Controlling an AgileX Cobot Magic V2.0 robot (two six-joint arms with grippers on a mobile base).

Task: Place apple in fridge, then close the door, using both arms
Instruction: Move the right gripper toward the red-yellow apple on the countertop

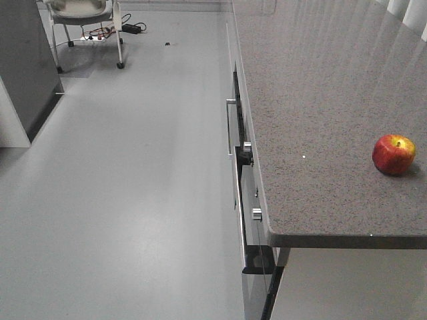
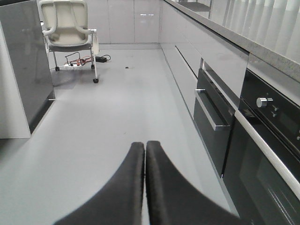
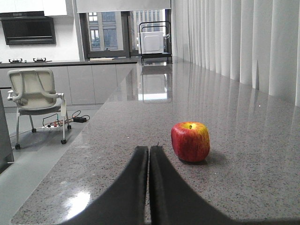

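The red and yellow apple stands upright on the grey speckled countertop, near its right side. In the right wrist view the apple is just ahead and to the right of my right gripper, which is shut and empty above the counter. My left gripper is shut and empty, at about counter height over the floor beside the oven fronts. The dark grey fridge stands at the far left and shows again in the left wrist view. Its door and interior cannot be made out.
Black-fronted ovens with silver knobs and a bar handle sit under the counter's left edge. A white office chair and floor cables are at the far end. The grey floor lies between fridge and counter.
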